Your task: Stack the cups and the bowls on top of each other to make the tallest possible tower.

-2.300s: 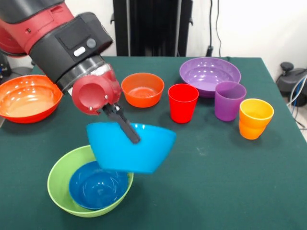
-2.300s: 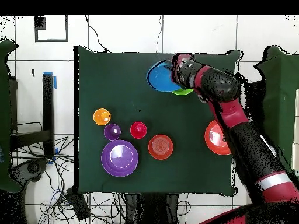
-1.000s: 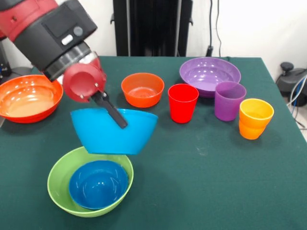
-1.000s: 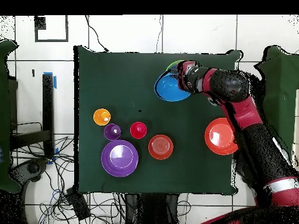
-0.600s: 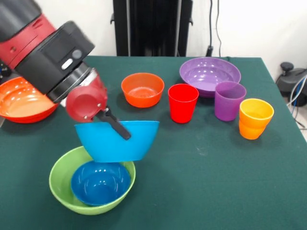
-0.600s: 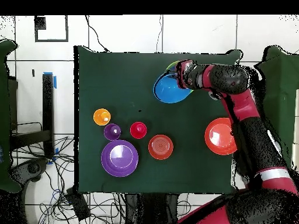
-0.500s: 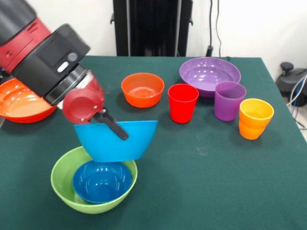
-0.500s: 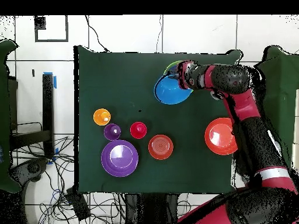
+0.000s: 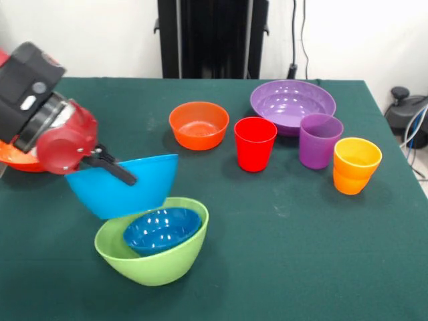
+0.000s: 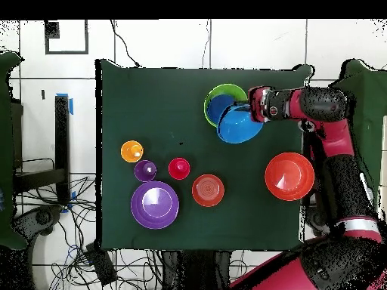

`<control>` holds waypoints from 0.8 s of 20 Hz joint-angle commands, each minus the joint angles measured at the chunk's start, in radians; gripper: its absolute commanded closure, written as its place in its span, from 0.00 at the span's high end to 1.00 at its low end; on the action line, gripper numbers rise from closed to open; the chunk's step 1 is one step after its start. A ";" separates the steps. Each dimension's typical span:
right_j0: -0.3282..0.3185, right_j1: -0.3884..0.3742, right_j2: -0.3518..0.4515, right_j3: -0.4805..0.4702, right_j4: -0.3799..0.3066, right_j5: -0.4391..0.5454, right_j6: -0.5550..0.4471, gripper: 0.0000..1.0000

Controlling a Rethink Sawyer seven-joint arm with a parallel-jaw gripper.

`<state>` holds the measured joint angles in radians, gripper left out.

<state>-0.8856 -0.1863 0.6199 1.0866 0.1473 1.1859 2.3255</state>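
Observation:
My gripper (image 9: 119,175) is shut on the rim of the light blue bowl (image 9: 127,190), which hangs tilted at the left. Its lower edge rests against the rim of the lime green bowl (image 9: 157,257). That green bowl is tipped up on its side and holds the dark blue bowl (image 9: 162,229). From overhead, the light blue bowl (image 10: 240,125) overlaps the lime green bowl (image 10: 224,100), with the gripper (image 10: 251,114) at its edge. The red cup (image 9: 255,143), purple cup (image 9: 319,140) and orange cup (image 9: 356,165) stand upright in a row at the right.
A small orange bowl (image 9: 198,124) and a wide purple bowl (image 9: 292,103) sit toward the back. The wide orange-red bowl (image 10: 289,176) lies beside the arm and is mostly hidden behind it in the front view. Cables and floor surround the table.
The arm has swung left in the front view with the light blue bowl. The green bowl with the dark blue one inside has been pushed right and tipped up.

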 commanded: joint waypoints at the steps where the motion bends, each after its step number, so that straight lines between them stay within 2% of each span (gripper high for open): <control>1: 0.032 0.110 -0.012 -0.360 -0.100 0.298 -0.190 0.00; 4: 0.041 0.135 0.003 -0.449 -0.112 0.375 -0.152 0.00; 7: 0.053 0.158 0.017 -0.534 -0.112 0.437 -0.072 0.00; 9: 0.061 0.174 0.042 -0.590 -0.122 0.474 -0.066 0.00; 13: 0.079 0.187 0.059 -0.637 -0.133 0.487 -0.033 0.00; 16: 0.087 0.191 0.051 -0.631 -0.129 0.474 -0.026 0.00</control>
<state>-0.8668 -0.0143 0.6248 0.5799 0.0807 1.5809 2.3255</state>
